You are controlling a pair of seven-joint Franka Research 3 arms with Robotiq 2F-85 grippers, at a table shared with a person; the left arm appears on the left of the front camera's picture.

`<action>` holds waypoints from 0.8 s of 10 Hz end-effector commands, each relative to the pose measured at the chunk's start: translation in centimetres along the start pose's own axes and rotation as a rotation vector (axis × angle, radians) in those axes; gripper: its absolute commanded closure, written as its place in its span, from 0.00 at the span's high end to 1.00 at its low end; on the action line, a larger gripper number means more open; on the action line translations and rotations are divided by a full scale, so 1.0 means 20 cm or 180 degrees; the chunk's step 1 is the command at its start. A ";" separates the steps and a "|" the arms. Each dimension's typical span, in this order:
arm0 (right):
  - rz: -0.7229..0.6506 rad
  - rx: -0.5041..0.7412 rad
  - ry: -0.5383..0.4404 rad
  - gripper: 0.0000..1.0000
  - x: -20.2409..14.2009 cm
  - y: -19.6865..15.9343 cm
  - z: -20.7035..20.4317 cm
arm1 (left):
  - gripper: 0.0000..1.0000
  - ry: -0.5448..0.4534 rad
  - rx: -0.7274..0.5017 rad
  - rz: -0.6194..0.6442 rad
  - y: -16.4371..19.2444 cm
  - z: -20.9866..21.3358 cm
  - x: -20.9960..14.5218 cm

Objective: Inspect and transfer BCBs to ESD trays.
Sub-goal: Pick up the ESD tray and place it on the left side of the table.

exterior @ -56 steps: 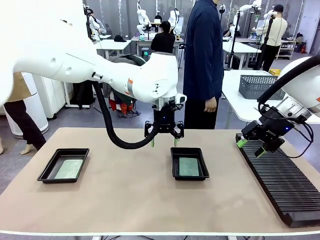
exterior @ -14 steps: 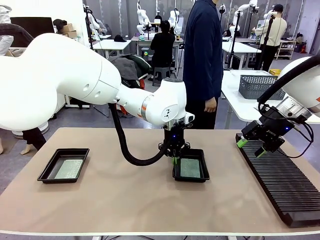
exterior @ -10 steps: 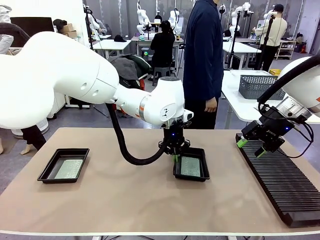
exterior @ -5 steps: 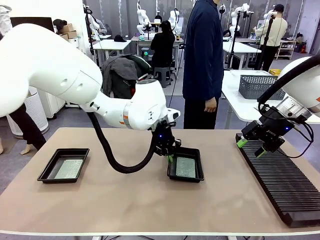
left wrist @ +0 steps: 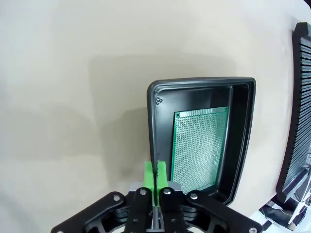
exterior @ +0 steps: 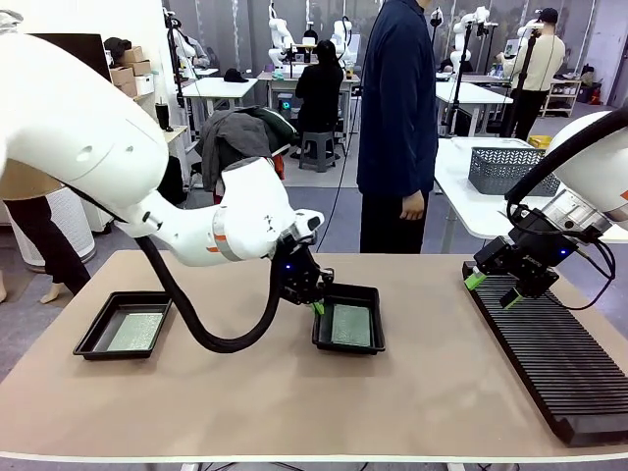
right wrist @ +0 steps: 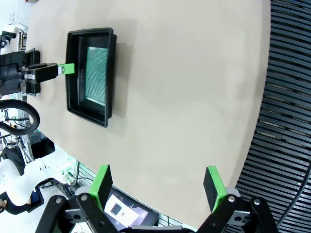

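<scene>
A beige table holds two black ESD trays, each with a green BCB lying flat inside. The centre tray point(exterior: 349, 330) serves as the landmark. The left gripper point(exterior: 316, 305) pinches this tray's left rim wall, its green pads pressed together on the thin black edge — the left wrist view shows the rim caught between the closed fingers point(left wrist: 156, 175). The perforated board point(left wrist: 199, 145) sits within the tray, just beside the clamped wall and not touched by the fingers.

The second tray point(exterior: 125, 324) lies well apart to the left of the centre tray, carrying its own BCB point(exterior: 134, 332). To the right of the centre tray, well apart, a long black ribbed rack point(exterior: 554, 363) runs along the table edge. The right gripper point(exterior: 488, 288) hangs above the rack's far end with jaws spread wide and nothing between them. A person in a dark coat point(exterior: 397, 118) stands beyond the centre tray at the far side of the table.

The step in hand appears to be repositioning a loaded tray by its rim — likely sliding it leftward toward the other tray. The next move calls for keeping the tray level so the loose board does not shift, then releasing the rim cleanly.
</scene>
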State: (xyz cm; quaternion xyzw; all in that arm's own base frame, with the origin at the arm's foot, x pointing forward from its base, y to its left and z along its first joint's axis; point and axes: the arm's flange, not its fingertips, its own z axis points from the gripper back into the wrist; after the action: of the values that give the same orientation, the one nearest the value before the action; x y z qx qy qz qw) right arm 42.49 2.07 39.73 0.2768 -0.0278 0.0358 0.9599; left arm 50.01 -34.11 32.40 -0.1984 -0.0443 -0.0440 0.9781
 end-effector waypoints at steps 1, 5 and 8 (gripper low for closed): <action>-0.0068 -0.0009 -0.0030 1.00 0.00 0.01 -0.01 | 0.03 -0.0081 -0.0188 -0.0012 0.14 0.10 -0.10; -0.0068 -0.0009 -0.0030 1.00 0.00 0.01 -0.01 | 0.03 -0.0134 -0.0318 0.0001 0.40 0.26 -0.17; -0.0068 -0.0009 -0.0030 1.00 0.00 0.01 -0.01 | 0.03 -0.0167 -0.0317 0.0057 0.65 0.36 -0.21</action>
State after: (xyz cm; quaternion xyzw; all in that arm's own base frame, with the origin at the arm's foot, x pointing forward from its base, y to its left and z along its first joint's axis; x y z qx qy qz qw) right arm 42.50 2.06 39.73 0.2768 -0.0278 0.0357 0.9599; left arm 47.63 -21.12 33.82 -0.2371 -0.0683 -0.0278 0.9687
